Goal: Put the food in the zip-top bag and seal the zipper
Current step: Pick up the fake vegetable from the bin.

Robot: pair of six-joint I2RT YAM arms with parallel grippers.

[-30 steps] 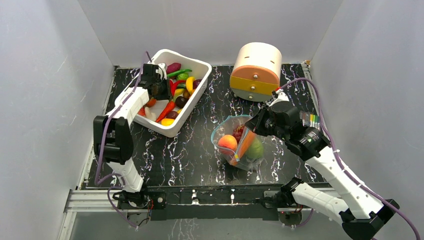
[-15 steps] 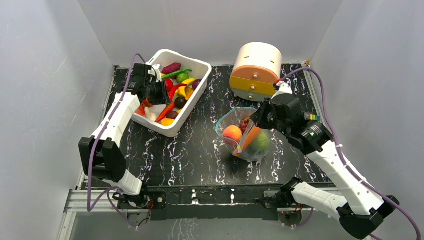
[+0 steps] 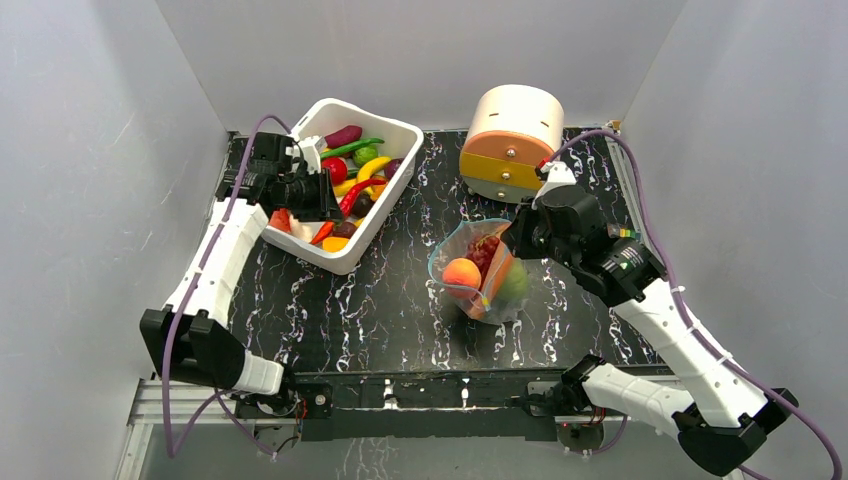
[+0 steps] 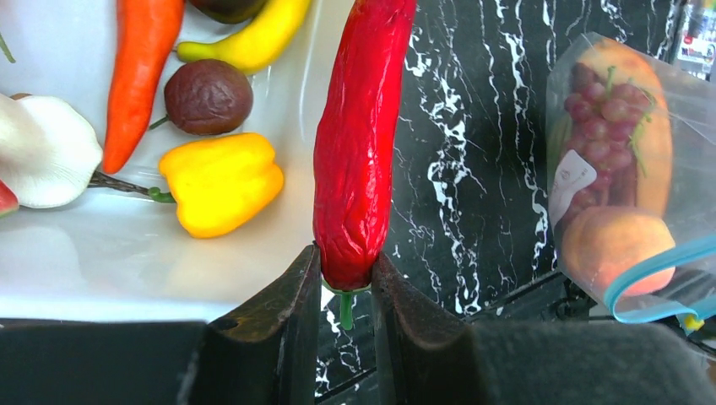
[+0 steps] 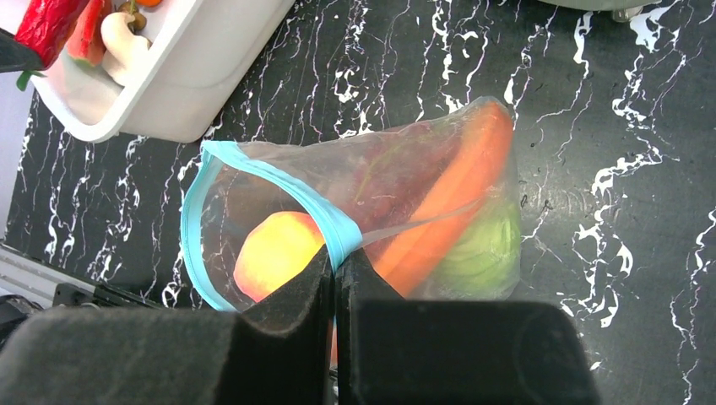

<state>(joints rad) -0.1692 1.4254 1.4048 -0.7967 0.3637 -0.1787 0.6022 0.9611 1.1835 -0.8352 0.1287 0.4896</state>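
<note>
Marbled table (image 3: pixel 380 300) bears one zip-top bag (image 3: pixel 478 272), one bin (image 3: pixel 342 257).

One left gripper (image 4: pixel 344 272), one right gripper (image 5: pixel 335 263), one bin (image 3: pixel 349 256), one zip-top bag (image 5: pixel 253 181), one drawer box (image 3: pixel 512 125), one red chili (image 4: pixel 359 152). Bagged: one peach (image 5: pixel 279 253), one carrot (image 5: pixel 456 202), one grape bunch (image 4: pixel 604 110), one green fruit (image 5: pixel 483 249).

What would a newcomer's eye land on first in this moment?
The long red chili pepper stands out most, pinched at its stem end by the left hand over the white bin at the rear left. Next comes the clear zip-top bag at centre right, its teal zipper pinched by the right hand, with a peach, red grapes and a carrot inside.
</note>
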